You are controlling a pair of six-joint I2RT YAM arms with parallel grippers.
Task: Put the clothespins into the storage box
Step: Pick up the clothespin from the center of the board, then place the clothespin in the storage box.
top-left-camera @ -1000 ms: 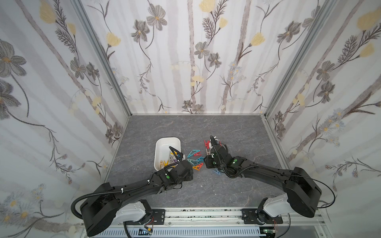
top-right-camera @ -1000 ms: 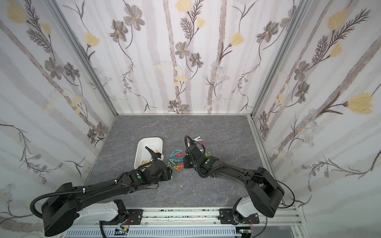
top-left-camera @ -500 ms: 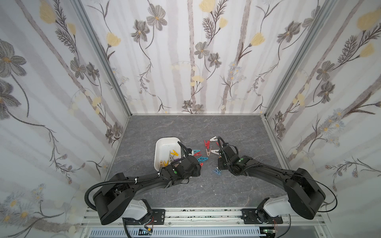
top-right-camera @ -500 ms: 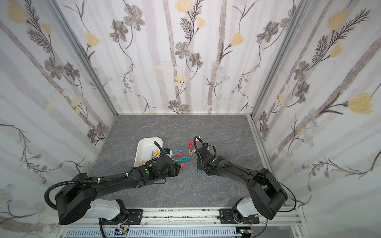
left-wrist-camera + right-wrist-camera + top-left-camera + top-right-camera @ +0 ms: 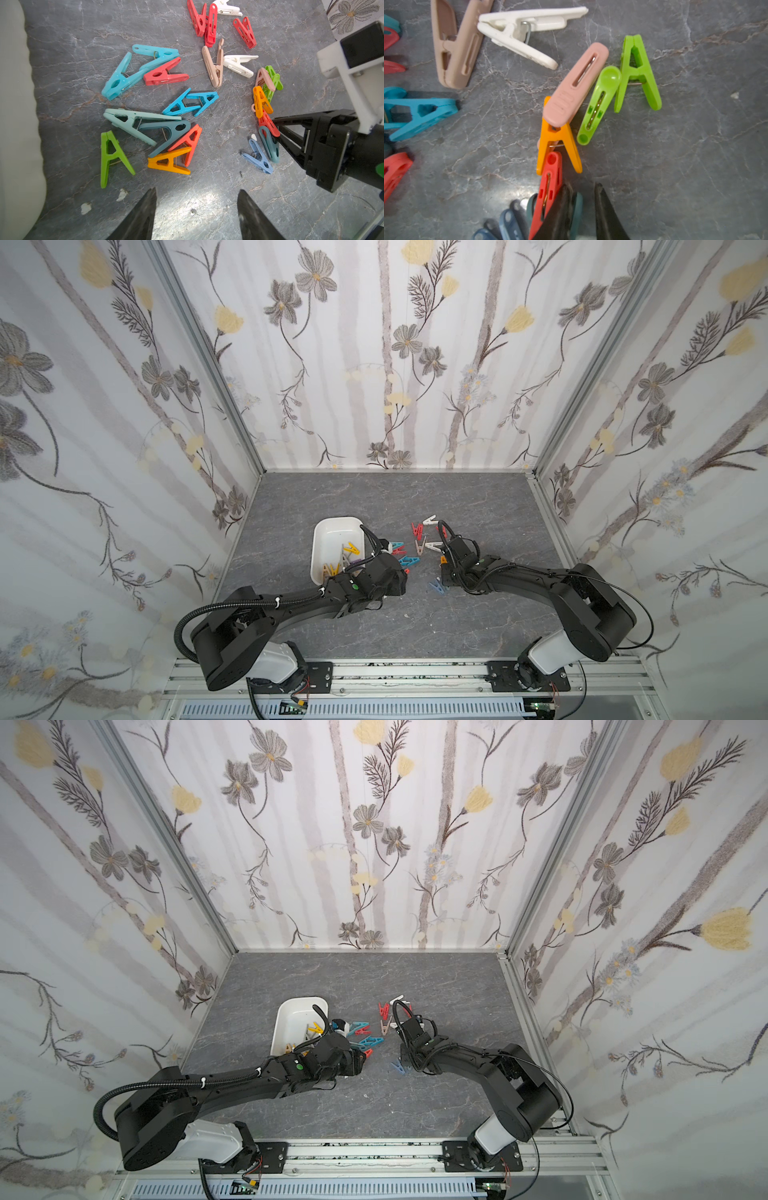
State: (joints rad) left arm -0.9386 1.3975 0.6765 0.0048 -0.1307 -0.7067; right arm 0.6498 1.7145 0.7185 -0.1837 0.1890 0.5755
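Three-sided booth. Back wall (image 5: pixel 395 364), left wall (image 5: pixel 83 448) and right wall (image 5: pixel 665 448): white paper, grey-beige stripes, grey and yellow flowers. Metal corner posts (image 5: pixel 208 360). Floor (image 5: pixel 415 622) dark grey marbled, pale veins, soft glare. Aluminium rail (image 5: pixel 415 676) along the front edge.

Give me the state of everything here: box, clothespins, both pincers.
Box: upright, open top, partly filled.
Clothespins in box: a few, lying loose, some hidden behind the left arm.
Loose clothespins: scattered outside the box, several overlapping.
Left pincer: open, empty, above the pile.
Right pincer: narrowly open, tips down at a teal clothespin, not clamped as far as visible.
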